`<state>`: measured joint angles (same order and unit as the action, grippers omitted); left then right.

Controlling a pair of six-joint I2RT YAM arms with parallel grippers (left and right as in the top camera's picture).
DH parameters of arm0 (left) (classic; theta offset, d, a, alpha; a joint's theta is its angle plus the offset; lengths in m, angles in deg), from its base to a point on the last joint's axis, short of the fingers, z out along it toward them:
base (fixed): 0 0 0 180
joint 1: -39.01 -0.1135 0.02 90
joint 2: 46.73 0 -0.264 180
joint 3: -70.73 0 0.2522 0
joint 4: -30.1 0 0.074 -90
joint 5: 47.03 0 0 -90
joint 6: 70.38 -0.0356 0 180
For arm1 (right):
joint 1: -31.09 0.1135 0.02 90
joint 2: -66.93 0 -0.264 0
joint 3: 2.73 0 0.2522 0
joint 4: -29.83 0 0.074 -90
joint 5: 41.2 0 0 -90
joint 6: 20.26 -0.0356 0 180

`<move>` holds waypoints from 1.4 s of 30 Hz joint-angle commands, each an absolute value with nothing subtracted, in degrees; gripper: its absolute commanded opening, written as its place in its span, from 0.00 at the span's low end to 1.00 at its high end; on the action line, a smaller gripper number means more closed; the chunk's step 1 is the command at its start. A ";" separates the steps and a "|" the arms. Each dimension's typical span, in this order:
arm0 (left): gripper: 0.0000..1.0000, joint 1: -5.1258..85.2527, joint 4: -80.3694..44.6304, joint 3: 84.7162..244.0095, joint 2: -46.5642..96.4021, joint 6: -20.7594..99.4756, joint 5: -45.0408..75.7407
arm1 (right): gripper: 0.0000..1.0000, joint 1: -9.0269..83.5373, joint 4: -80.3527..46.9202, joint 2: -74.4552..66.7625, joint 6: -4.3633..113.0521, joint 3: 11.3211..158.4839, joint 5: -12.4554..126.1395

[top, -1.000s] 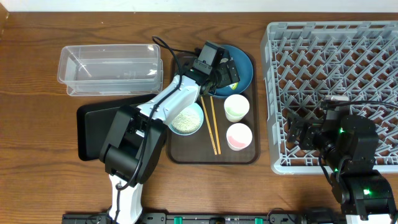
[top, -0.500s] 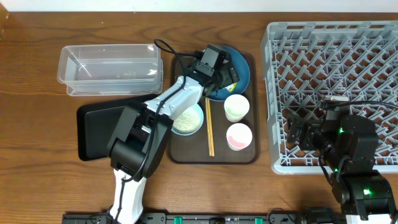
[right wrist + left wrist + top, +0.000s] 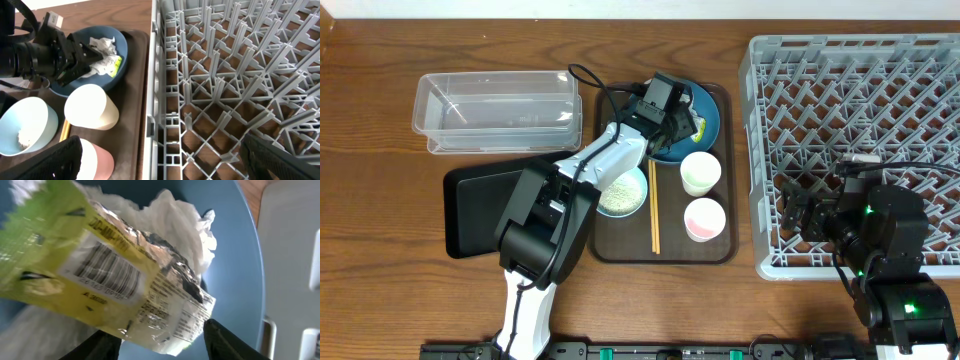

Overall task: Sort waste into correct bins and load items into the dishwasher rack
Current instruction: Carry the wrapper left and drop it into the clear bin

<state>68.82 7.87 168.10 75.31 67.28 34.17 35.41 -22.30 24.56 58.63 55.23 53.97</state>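
Here the crumpled white wrapper with yellow-green print point(image 3: 125, 275) lies in the large dark blue bowl point(image 3: 240, 280), between the fingers point(image 3: 227, 342) of the left gripper point(image 3: 161, 337); whether they pinch it, I cannot tell. The right gripper point(image 3: 162, 155) has its fingers spread wide.

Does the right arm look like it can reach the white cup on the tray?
Probably yes. The right gripper is open above the rack, and the white cup stands uncovered on the brown tray just beside that rack.
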 commanded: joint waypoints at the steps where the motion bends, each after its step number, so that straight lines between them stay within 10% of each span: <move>1: 0.56 68.95 8.19 169.37 75.79 66.89 37.08 | 0.99 35.89 -22.39 24.53 59.09 56.39 54.21; 15: 0.54 68.95 10.88 169.37 77.52 66.89 40.05 | 0.99 35.89 -22.48 24.53 59.09 56.39 54.23; 28: 0.06 68.95 11.30 169.37 77.34 66.27 39.87 | 0.99 35.89 -22.52 24.53 59.09 56.39 54.23; 42: 0.06 68.53 1.66 169.37 64.73 52.92 38.96 | 0.99 35.89 -22.58 24.53 59.09 56.39 54.21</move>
<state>68.79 2.49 168.12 70.65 57.69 38.67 35.41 -22.54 24.56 58.63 55.23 53.97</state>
